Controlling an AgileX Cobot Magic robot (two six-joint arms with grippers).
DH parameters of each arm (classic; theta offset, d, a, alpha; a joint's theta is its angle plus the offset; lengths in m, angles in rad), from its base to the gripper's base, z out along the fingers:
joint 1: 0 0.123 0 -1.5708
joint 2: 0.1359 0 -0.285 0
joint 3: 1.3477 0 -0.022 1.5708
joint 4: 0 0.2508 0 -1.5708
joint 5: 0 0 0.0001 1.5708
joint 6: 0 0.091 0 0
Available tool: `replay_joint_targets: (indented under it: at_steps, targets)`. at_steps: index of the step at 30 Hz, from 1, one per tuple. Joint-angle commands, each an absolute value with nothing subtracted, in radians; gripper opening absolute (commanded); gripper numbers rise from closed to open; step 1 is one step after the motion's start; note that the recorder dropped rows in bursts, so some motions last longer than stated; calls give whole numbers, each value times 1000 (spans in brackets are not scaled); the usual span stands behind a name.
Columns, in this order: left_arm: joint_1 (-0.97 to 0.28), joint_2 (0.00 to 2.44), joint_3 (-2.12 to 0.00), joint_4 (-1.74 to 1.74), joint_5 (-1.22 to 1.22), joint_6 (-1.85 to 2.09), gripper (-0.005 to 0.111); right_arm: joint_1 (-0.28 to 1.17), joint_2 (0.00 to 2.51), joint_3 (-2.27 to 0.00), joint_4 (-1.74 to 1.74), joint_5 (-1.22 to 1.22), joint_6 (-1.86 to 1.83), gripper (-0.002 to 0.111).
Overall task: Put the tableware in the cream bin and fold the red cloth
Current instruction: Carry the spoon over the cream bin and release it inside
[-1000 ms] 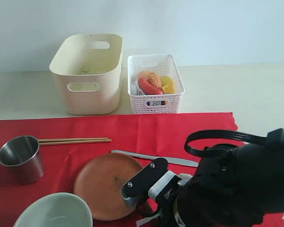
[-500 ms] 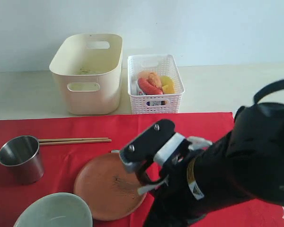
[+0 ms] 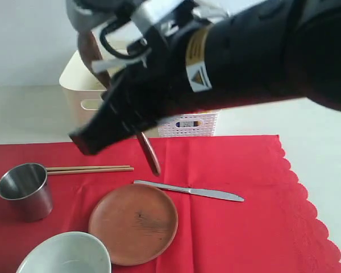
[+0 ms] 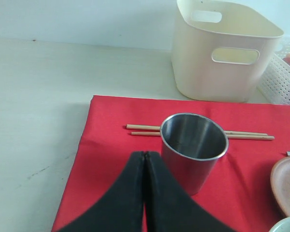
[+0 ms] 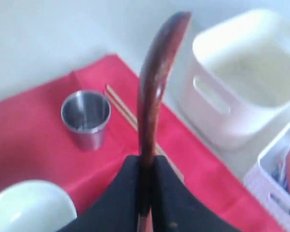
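My right gripper [image 5: 145, 160] is shut on the small dark wooden spoon [image 5: 155, 72], held high in the air over the red cloth [image 3: 244, 216]; the spoon's end [image 3: 150, 156] hangs below the right arm [image 3: 233, 57], in front of the cream bin [image 3: 71, 85]. On the cloth lie the steel cup [image 3: 24, 187], the wooden chopsticks [image 3: 91, 169], the silver knife [image 3: 187, 190], the brown plate [image 3: 133, 223] and the pale green bowl [image 3: 65, 254]. My left gripper [image 4: 145, 153] is shut and empty, just short of the cup [image 4: 193, 145].
A white lattice basket [image 3: 187, 125] with food stands right of the cream bin, mostly hidden by the right arm. The cloth's scalloped edge [image 3: 307, 199] runs down the right side. Bare pale table [image 4: 38, 96] lies left of the cloth.
The right arm has risen from the cloth's front and swung up toward the back left with the spoon in its jaws, uncovering the knife and plate. The left gripper has not moved.
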State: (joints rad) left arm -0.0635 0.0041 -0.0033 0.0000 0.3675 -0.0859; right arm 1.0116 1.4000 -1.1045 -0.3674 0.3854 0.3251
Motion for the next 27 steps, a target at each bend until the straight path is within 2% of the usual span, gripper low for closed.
replay_joint_targets:
  at_steps: [1,14,27]
  targets:
    - [-69,0,0,-12,357,-84,0,987,1461,-1200,-420,261,319,0]
    - [-69,0,0,-12,357,-84,0,785,1807,-1431,-425,-161,317,0]
    - [-69,0,0,-12,357,-84,0,692,2194,-1753,-420,-265,269,0]
